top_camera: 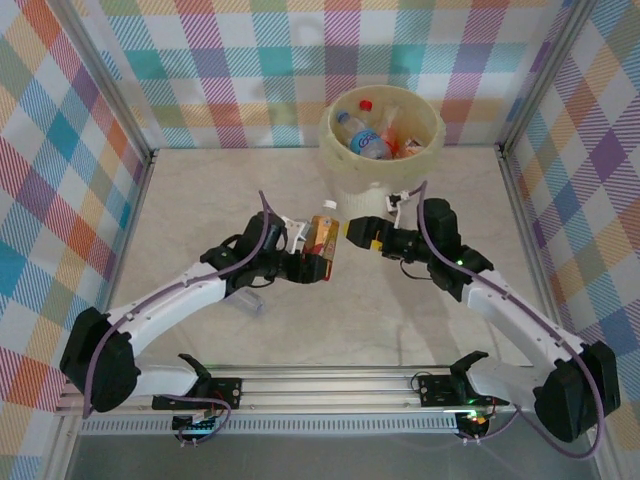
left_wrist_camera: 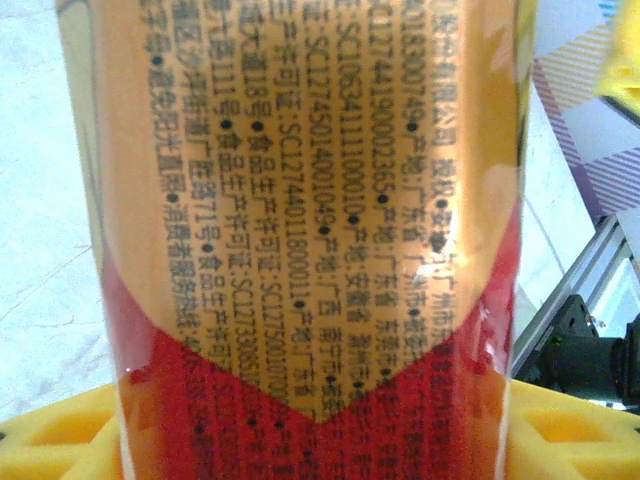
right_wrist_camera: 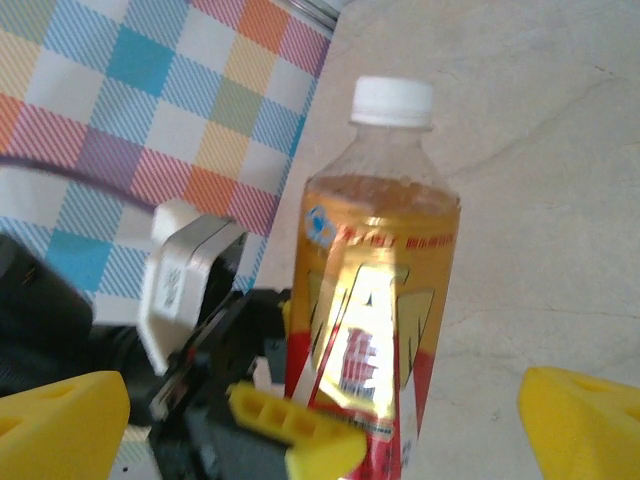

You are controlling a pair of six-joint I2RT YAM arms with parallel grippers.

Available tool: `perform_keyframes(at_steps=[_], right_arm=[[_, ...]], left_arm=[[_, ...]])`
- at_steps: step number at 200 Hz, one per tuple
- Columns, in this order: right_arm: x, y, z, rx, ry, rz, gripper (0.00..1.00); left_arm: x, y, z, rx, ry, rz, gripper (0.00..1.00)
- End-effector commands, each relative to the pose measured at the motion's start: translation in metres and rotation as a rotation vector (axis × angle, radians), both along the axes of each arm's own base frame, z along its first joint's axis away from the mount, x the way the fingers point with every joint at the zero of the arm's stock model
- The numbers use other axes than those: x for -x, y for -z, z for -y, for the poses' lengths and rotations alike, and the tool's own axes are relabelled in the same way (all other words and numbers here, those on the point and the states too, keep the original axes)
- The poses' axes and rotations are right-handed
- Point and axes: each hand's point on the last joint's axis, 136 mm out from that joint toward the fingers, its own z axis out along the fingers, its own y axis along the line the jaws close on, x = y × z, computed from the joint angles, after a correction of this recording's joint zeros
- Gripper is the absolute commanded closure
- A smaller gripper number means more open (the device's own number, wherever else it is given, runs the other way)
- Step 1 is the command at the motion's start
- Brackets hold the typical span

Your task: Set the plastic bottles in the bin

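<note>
Mostly clear plastic btl (right_wrist_camera: 375, 300), glossy orange-red label (left_wrist_camera: 300, 200), white cap (right_wrist_camera: 393, 101)

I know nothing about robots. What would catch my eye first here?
Mid-table, the left claw grips a white-capped bottle with an orange-and-red label, while the right claw gapes open close beside it. Behind them, near the far wall, a big cream bin already holds several bottles.

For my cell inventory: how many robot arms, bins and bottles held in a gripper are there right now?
Robot arms: 2, ending in the left gripper and the right gripper
Round cream plastic bin: 1
Held bottles: 1, the clear white-capped plastic bottle with an orange-and-red label, in the left gripper
Total: 4
</note>
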Motion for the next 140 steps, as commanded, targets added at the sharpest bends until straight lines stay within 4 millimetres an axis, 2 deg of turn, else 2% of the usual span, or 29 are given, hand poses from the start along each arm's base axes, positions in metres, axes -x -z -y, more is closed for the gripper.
perform_keyframes(at_steps=[1,21,76,95,140], right_arm=[[-0.017,-0.012,-0.006,-0.014,0.046,0.035,0.0],[-0.022,-0.007,-0.014,-0.008,0.029,0.023,0.0],[-0.024,0.001,-0.04,0.014,-0.057,0.017,0.03],[-0.025,0.006,-0.047,0.028,-0.067,0.007,0.05],[-0.028,0.015,-0.054,0.051,-0.069,-0.015,0.24]], left_arm=[[-0.004,-0.029,0.006,0.08,-0.042,0.111,0.47],[0.004,-0.03,0.011,0.1,-0.025,0.127,0.47],[0.014,-0.015,0.024,0.084,0.012,0.104,0.47],[0.016,-0.018,0.029,0.09,0.023,0.114,0.48],[0.019,-0.02,0.032,0.086,0.03,0.129,0.48]])
